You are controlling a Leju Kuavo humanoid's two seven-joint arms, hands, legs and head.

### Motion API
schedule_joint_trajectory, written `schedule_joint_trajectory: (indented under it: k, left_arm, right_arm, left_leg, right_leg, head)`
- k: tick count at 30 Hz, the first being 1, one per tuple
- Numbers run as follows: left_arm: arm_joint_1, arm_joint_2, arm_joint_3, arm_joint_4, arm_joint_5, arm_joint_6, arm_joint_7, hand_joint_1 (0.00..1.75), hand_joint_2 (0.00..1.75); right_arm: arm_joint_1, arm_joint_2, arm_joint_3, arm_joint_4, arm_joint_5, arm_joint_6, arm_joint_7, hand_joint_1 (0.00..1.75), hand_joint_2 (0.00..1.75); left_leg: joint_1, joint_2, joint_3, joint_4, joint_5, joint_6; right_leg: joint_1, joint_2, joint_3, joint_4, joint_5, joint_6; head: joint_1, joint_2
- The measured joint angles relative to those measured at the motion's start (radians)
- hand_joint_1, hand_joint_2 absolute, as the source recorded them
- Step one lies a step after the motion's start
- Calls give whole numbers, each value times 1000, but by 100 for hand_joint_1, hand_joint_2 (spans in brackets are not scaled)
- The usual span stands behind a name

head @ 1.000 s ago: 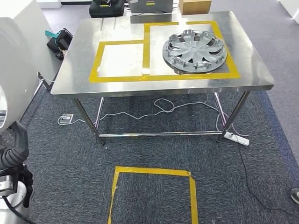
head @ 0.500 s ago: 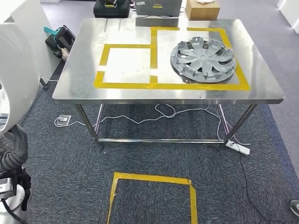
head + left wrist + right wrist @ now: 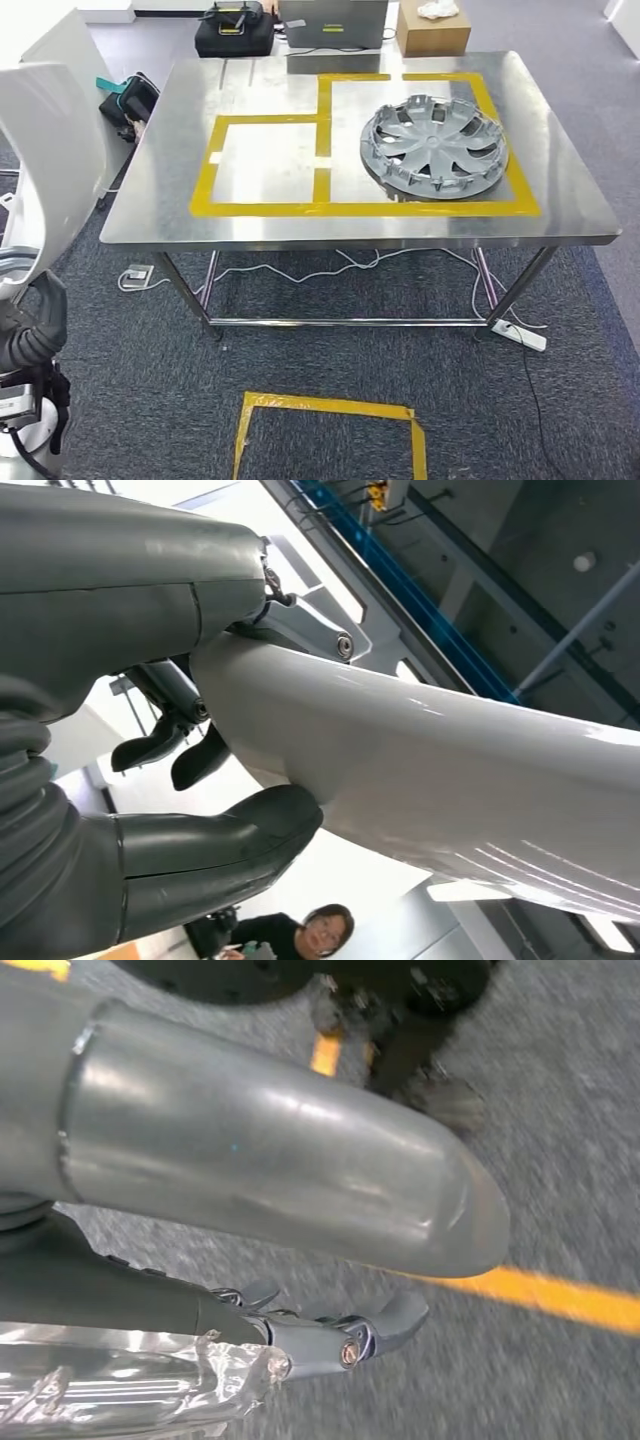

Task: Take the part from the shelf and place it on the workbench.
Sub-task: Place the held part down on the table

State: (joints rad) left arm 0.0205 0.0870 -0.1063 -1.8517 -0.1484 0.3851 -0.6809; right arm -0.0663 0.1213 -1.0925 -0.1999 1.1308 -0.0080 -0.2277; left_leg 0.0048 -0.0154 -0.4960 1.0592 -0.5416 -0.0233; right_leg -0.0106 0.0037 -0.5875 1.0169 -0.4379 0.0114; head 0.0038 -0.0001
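white curved panel part point(image 3: 453, 750) grasped by left robot hand point(image 3: 196, 780), thumb point(image 3: 226, 840) pressed beneath, dark fingers point(image 3: 189, 745) over edge; part at left of head view, off counter. steel counter point(image 3: 173, 200) ahead, yellow tape outlines point(image 3: 260, 209) on top; grey hubcap point(image 3: 434, 147) inside larger outline. right robot hand point(image 3: 332, 1335) over carpet, fingers partly curled, grasp unclear.

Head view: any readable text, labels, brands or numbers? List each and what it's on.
None legible.
Grey case behind the workbench: a small yellow-green label, too small to read.
Black case: a yellowish mark on top, blurred.
Hubcap, cardboard box and yellow tape: no lettering visible.
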Motion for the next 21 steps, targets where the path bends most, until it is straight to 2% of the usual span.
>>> schedule_joint_trajectory:
  k: [3, 4, 5, 6, 7, 8, 9, 10, 11, 13, 14, 15, 16, 18, 19, 20, 21]
  left_arm:
    - [5, 4, 1, 0, -1, 2, 0, 175, 175]
    - [8, 4, 1, 0, -1, 2, 0, 175, 175]
    - [10, 5, 2, 0, -1, 2, 0, 175, 175]
    - [12, 6, 3, -1, -2, 2, 0, 175, 175]
    - [13, 7, 3, -1, -3, 2, 0, 175, 175]
    - [14, 8, 4, -1, -3, 2, 0, 175, 175]
    - [15, 9, 6, -2, -5, 2, 0, 175, 175]
    - [17, 10, 7, -3, -6, 2, 0, 175, 175]
    - [19, 10, 8, -4, -7, 2, 0, 175, 175]
    - [25, 10, 9, -8, -9, 1, 0, 175, 175]
    - [26, 10, 10, -10, -9, 0, 0, 175, 175]
    - [27, 10, 11, -12, -9, -2, 0, 175, 175]
    - [28, 10, 12, -14, -9, -3, 0, 175, 175]
    - [31, 10, 14, -15, -9, -5, 0, 175, 175]
    - [33, 10, 14, -15, -9, -5, 0, 175, 175]
    - [35, 10, 14, -15, -9, -5, 0, 175, 175]
    - [36, 10, 15, -15, -9, -5, 0, 175, 175]
  right_arm:
    - [-1, 0, 0, 0, 1, 1, 0, 0, 0]
    - [0, 1, 0, 0, 1, 2, 0, 0, 0]
    - [1, 1, 0, 0, 2, 3, 0, 0, 0]
    - [2, 2, 0, 0, 2, 4, 1, 0, 0]
    - [2, 3, 0, 1, 3, 4, 1, 0, 0]
    - [2, 4, 0, 1, 4, 5, 1, 0, 0]
    - [1, 5, 0, 1, 5, 4, 1, 0, 0]
    - [0, 5, 0, 1, 6, 4, 2, 0, 0]
    - [0, 5, 0, 1, 6, 4, 3, 0, 0]
    - [0, 5, 0, 1, 7, 4, 6, 0, 0]
    - [-1, 5, 0, 1, 7, 4, 6, 0, 0]
    - [-3, 5, 0, 1, 8, 4, 7, 0, 0]
    - [-4, 6, 0, 1, 8, 4, 7, 0, 0]
    - [-2, 7, 1, 1, 8, 4, 7, 0, 0]
    - [0, 7, 1, 1, 8, 4, 7, 0, 0]
    - [3, 7, 1, 1, 8, 4, 8, 0, 0]
    - [4, 7, 1, 1, 8, 4, 8, 0, 0]
  left_leg:
    - [3, 2, -126, 181, -71, -12]
    - [4, 2, -156, 205, -76, -14]
    - [5, 2, -168, 194, -56, -14]
    - [6, 3, -162, 148, -13, -14]
    - [6, 5, -142, 79, 43, -13]
    - [5, 9, -123, 15, 78, -12]
    - [4, 13, -108, -31, 93, -8]
    - [3, 15, -100, -58, 96, -3]
    - [3, 15, -99, -66, 87, 4]
    - [7, 12, -85, -73, 102, 18]
    - [9, 12, -77, -74, 107, 24]
    - [9, 12, -68, -74, 107, 30]
    - [9, 12, -63, -75, 104, 34]
    - [6, 10, -57, -75, 92, 41]
    - [4, 8, -50, -75, 84, 42]
    - [3, 6, -39, -75, 76, 42]
    - [3, 4, -26, -75, 66, 41]
  right_leg:
    - [-1, 0, 16, -3, -16, -6]
    - [-2, 0, 23, -4, -23, -6]
    - [-2, 1, 33, -4, -30, -4]
    - [-3, 1, 43, -4, -37, -2]
    - [-5, 1, 50, -5, -45, 3]
    - [-5, 2, 59, -4, -52, 8]
    - [-4, 3, 64, -7, -59, 15]
    - [-3, 3, 67, -11, -65, 22]
    - [-1, 2, 75, -12, -65, 29]
    - [1, 1, 85, -13, -68, 41]
    - [1, 0, 79, 12, -68, 46]
    - [1, 0, 54, 56, -73, 49]
    - [0, -1, 13, 122, -86, 51]
    - [1, -1, -85, 255, -140, 51]
    - [1, 0, -117, 283, -168, 50]
    - [2, 0, -131, 276, -179, 49]
    - [3, 0, -129, 236, -165, 47]
  head:
    - [-2, 0]
    - [-2, 0]
    - [-2, 0]
    - [-2, 0]
    - [-2, 0]
    - [-3, 0]
    - [-4, 0]
    - [-4, 0]
    - [-5, 0]
    - [-4, 0]
    - [-2, 0]
    - [0, 0]
    - [2, 0]
    - [5, 0]
    - [5, 0]
    - [6, 0]
    - [6, 0]
